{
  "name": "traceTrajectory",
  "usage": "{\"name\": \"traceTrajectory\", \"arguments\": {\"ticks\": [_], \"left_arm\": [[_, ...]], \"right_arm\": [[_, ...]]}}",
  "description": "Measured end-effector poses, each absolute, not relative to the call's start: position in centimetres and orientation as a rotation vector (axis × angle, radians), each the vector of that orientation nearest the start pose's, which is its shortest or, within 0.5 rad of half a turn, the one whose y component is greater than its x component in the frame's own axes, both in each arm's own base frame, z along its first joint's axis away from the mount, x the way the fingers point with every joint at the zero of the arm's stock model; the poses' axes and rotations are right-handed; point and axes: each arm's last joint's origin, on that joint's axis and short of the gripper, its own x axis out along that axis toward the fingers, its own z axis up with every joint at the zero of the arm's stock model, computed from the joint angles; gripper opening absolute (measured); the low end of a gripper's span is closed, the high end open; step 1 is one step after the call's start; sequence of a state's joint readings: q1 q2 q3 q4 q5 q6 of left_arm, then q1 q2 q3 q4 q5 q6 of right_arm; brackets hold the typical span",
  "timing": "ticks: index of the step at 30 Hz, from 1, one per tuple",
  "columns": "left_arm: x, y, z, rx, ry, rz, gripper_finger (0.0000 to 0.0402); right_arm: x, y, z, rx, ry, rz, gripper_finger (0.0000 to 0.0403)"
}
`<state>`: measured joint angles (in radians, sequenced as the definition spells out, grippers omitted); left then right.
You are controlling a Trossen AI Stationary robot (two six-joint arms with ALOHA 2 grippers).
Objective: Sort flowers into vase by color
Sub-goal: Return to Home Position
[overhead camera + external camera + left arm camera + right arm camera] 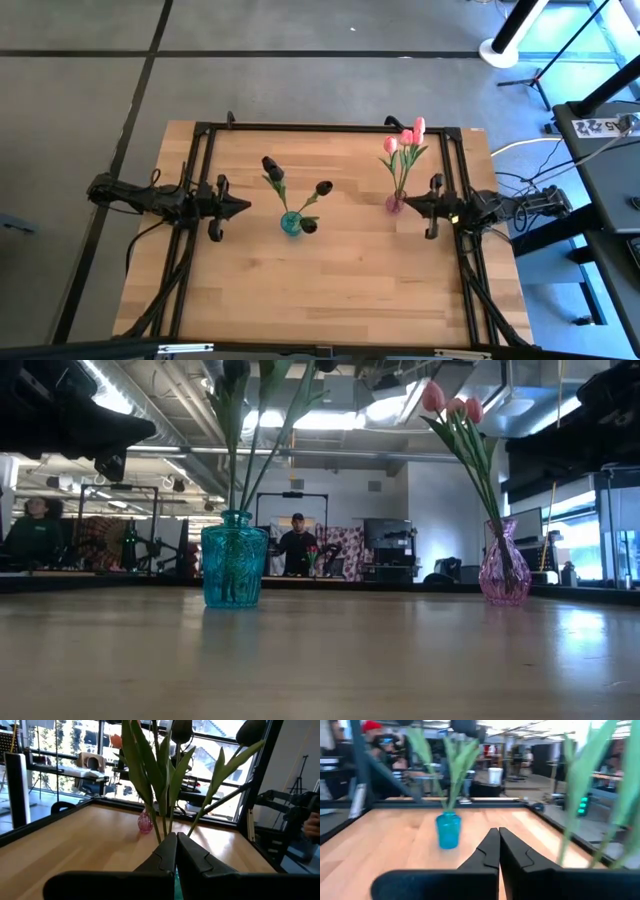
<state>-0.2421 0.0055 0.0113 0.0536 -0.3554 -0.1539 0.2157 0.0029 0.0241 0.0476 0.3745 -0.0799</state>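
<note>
A teal glass vase stands on the table's middle and holds black-headed tulips by their green stems. A pink glass vase stands to its right and holds pink-headed tulips. My left gripper is shut and empty at the table's left side, pointing level toward the teal vase. My right gripper is shut and empty at the right side, just beside the pink vase.
A black frame borders the wooden table. Bare wood lies toward the near edge. People and equipment show in the room beyond the far edge.
</note>
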Motion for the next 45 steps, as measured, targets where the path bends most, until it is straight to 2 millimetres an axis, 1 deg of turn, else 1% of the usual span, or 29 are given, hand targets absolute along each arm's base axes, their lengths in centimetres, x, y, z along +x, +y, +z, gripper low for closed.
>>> {"name": "traceTrajectory", "arguments": {"ticks": [4,7,14,17,19,30,33,39,42,45], "left_arm": [[9.51,-1.32,17.19,-0.171,-0.064,0.105,0.0004],[9.51,-1.32,17.19,-0.169,-0.064,0.107,0.0004],[9.50,-1.30,17.19,-0.192,-0.066,0.113,0.0004],[9.50,-1.29,17.38,-0.289,-0.095,0.111,0.0004],[9.45,-1.23,17.79,-0.319,-0.138,0.121,0.0004],[9.46,-1.23,17.68,-0.290,-0.125,0.123,0.0004],[9.43,-1.12,17.81,-0.330,-0.145,0.154,0.0004],[9.42,-0.96,17.62,-0.322,-0.134,0.218,0.0004],[9.35,-0.75,17.66,-0.255,-0.137,0.296,0.0004],[9.36,-0.71,17.46,-0.211,-0.114,0.316,0.0004]], "right_arm": [[9.49,1.35,17.37,-0.064,-0.048,-0.035,0.0000],[9.54,1.46,17.27,-0.048,-0.040,0.000,0.0001],[10.00,1.50,16.70,-0.064,0.030,-0.019,0.0001],[10.06,1.34,16.66,-0.066,0.036,-0.079,0.0001],[10.07,1.31,16.68,-0.066,0.034,-0.091,0.0001],[10.10,1.38,16.75,-0.062,0.021,-0.070,0.0001],[10.10,1.38,16.75,-0.062,0.021,-0.070,0.0001],[10.10,1.38,16.76,-0.062,0.020,-0.069,0.0001],[10.10,1.38,16.76,-0.062,0.020,-0.069,0.0001],[10.10,1.38,16.77,-0.062,0.019,-0.069,0.0001]]}}
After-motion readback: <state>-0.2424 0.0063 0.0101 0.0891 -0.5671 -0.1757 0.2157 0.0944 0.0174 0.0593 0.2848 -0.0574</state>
